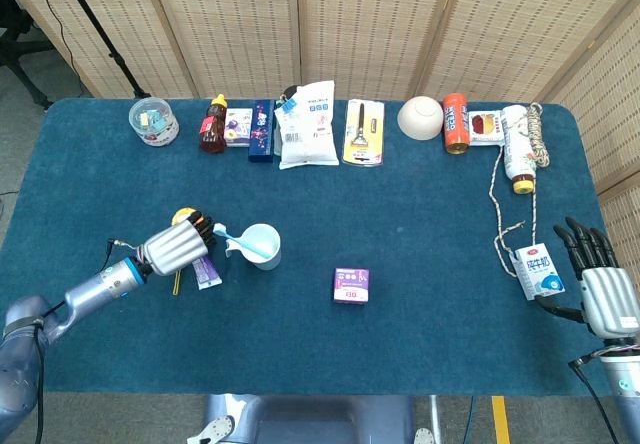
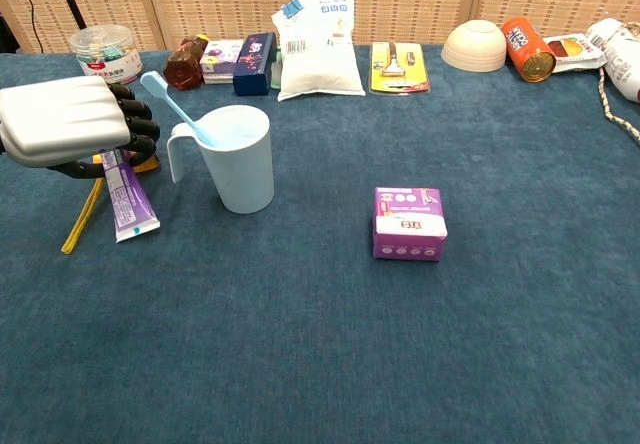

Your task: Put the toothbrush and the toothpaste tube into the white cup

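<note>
Left hand [image 2: 70, 124] curled down over the toothpaste tube [image 2: 128, 196] lying left of the white cup [image 2: 240, 156]; grip unclear. Toothbrush [image 2: 175, 109] stood in cup. Should pinch tube mid-body, lift, drop cap-first. Right hand [image 1: 600, 279] spread, idle.

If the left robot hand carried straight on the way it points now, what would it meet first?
Probably the white cup, or the toothbrush leaning out toward the left robot hand; depth is hard to judge.
</note>
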Motion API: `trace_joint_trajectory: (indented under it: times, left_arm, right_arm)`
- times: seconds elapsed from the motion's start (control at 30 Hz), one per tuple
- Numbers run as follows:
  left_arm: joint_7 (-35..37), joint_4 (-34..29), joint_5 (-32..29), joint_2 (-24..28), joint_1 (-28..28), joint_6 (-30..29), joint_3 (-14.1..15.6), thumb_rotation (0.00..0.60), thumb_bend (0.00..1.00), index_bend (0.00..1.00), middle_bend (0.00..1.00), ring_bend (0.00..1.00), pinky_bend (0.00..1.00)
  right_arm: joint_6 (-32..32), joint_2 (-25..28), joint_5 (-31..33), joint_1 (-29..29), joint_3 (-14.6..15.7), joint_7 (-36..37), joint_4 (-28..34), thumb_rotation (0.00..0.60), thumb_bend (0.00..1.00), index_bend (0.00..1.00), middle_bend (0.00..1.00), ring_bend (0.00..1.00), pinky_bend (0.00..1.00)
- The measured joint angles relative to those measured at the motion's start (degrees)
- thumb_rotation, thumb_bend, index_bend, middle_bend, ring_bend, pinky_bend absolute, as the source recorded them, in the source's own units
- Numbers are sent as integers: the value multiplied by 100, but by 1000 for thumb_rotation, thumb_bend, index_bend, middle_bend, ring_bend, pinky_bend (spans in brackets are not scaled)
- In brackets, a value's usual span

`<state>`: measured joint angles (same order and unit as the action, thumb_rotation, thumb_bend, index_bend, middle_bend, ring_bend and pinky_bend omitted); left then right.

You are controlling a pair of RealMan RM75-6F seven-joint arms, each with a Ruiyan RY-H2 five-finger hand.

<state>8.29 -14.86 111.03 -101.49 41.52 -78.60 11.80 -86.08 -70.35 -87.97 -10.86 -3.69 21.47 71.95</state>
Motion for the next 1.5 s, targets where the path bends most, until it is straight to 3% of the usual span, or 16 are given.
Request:
trace_joint_trajectory:
  times: [0.47, 0.87, 1.27, 1.5]
  left_arm:
    - [51, 266, -209, 113, -169, -771, -34, 600, 348, 641, 475, 369, 437]
    - [239, 161, -443, 938, -453, -2124, -172, 600, 348, 663, 491, 377, 449]
    - [515, -530, -800, 1516, -537, -3003, -552, 600, 348, 668, 497, 381, 452]
    - [55, -1588, -647, 1932, -165, -3265, -660, 600, 348, 668, 497, 378, 452]
  right_arm:
    - [-16, -9, -94, 13, -3, 39, 20, 600, 57, 15, 0, 0, 0]
    - [-33, -2, -194, 17, 19, 9, 113, 600, 58, 17, 0, 0, 0]
    - [-39, 6, -249, 23, 37, 4, 180, 600, 57, 18, 0, 0, 0]
    - [-77, 38, -228, 47, 4, 74, 182, 600, 58, 20, 0, 0, 0]
